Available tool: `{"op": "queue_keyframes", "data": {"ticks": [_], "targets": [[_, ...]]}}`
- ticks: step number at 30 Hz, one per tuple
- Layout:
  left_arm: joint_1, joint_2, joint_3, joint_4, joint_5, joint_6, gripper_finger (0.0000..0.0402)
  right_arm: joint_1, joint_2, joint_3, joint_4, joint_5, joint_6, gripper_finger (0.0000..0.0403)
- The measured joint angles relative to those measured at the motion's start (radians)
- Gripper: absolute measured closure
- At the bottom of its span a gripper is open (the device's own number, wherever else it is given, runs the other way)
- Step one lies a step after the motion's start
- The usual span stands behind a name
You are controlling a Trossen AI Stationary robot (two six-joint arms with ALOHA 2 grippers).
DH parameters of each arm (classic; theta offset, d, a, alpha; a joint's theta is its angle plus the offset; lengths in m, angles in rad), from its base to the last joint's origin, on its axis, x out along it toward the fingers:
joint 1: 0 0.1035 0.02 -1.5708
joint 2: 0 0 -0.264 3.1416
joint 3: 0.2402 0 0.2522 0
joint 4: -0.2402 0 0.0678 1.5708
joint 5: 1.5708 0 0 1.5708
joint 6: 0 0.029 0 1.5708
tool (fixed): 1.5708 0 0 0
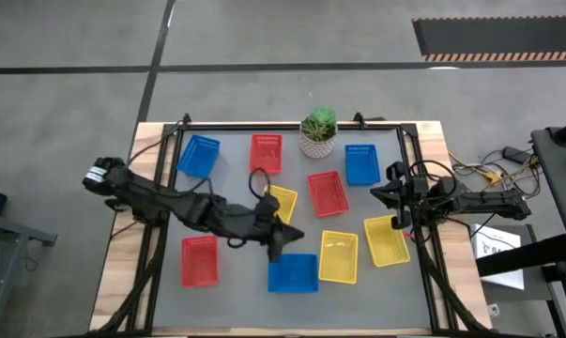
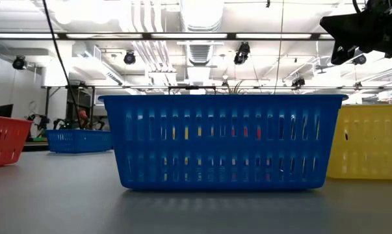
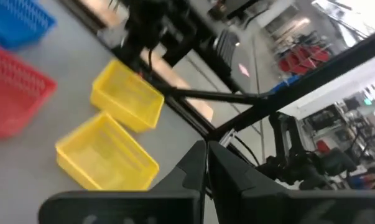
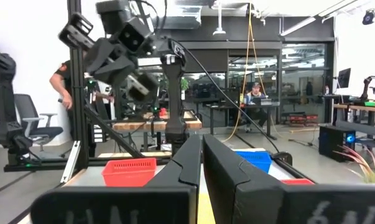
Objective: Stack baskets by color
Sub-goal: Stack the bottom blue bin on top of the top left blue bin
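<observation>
Nine baskets lie singly on the grey mat. The blue ones are at far left (image 1: 198,155), far right (image 1: 360,163) and the near middle (image 1: 293,273). The red ones are at far middle (image 1: 266,153), the centre (image 1: 328,192) and near left (image 1: 199,260). Two yellow ones (image 1: 338,255) (image 1: 387,239) sit near right, and a third (image 1: 283,200) is partly under my left arm. My left gripper (image 1: 290,237) (image 3: 206,158) hangs shut and empty over the mat's middle, just beyond the near blue basket (image 2: 222,140). My right gripper (image 1: 381,191) (image 4: 201,149) waits shut by the right edge.
A white pot with a green plant (image 1: 318,133) stands at the far edge between the red and blue baskets. A black frame rail (image 1: 292,125) rims the mat. The mat is bare along the near edge and between the near left red basket and the far row.
</observation>
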Motion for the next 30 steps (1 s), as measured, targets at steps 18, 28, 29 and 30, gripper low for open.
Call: {"op": "queue_keyframes", "data": {"ticks": [18, 28, 29, 30], "targets": [[-0.068, 0.553, 0.661, -0.81, 0.414, -0.451, 0.0402, 0.0, 0.001, 0.0, -0.028, 0.0, -0.001, 0.0394], [-0.117, 0.69, 0.793, -0.829, 0.569, 0.202, 0.0402, 0.0, 0.001, 0.0, -0.039, 0.0, 0.011, 0.0394], [-0.119, 0.692, 0.791, -0.83, 0.551, 0.263, 0.0402, 0.0, 0.001, 0.0, -0.046, 0.0, 0.011, 0.0394], [-0.12, 0.695, 0.79, -0.827, 0.531, 0.323, 0.0402, 0.0, 0.001, 0.0, -0.054, 0.001, 0.012, 0.0394]]}}
